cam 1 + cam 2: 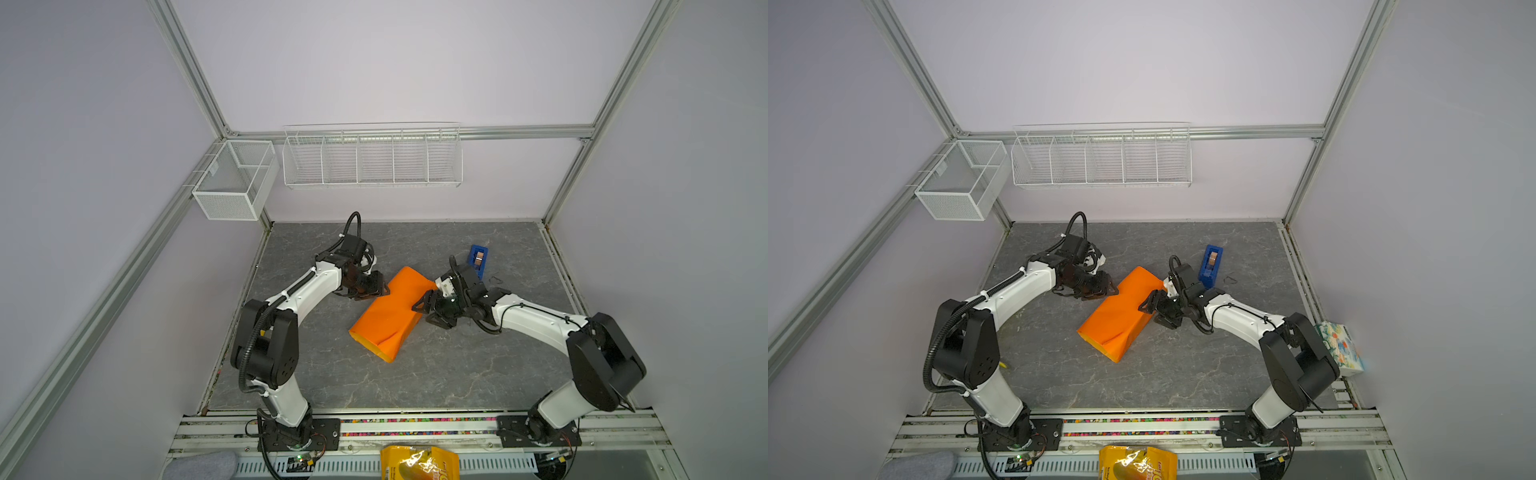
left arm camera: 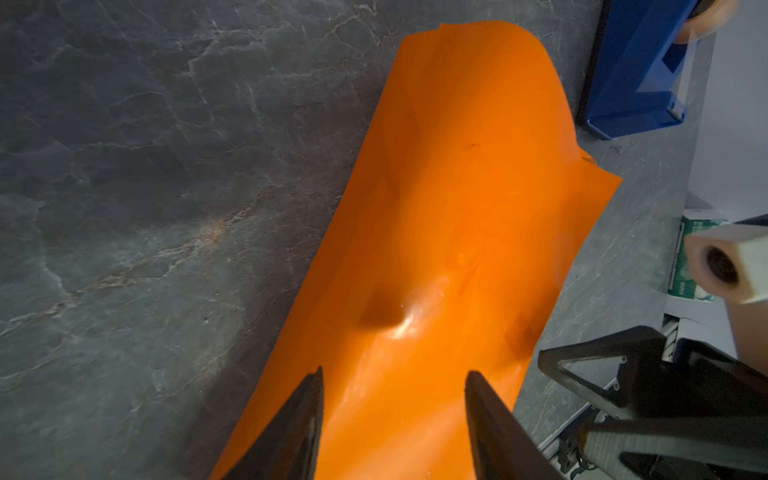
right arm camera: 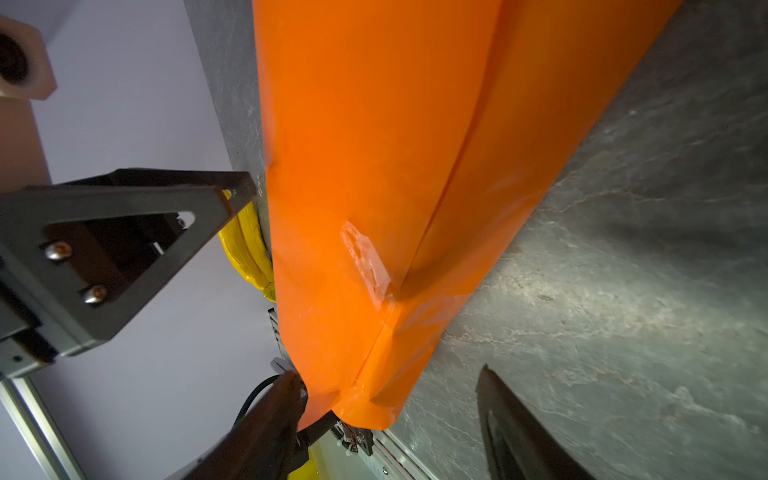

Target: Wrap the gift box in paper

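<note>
Found the paper [image 1: 388, 316] folded into a flattish tube in the middle of the table [image 1: 415, 374], between the arms. Saw no gift box anywhere, so judged it hidden inside. Judged the long wrap done, with folding and taping of both ends left. Caught the left gripper [image 1: 376, 291] at the tube's left edge and the right gripper [image 1: 422, 305] at its right edge, both with jaws apart, gripping nothing. Picked out, in the right wrist view only, a strip of clear tape [image 3: 365, 262] across the overlapping seam — not made out from above. Got from both top views the whole tube, its near end looking open, and the tape dispenser [image 1: 478, 257] far right, near the tube's far end.
</note>
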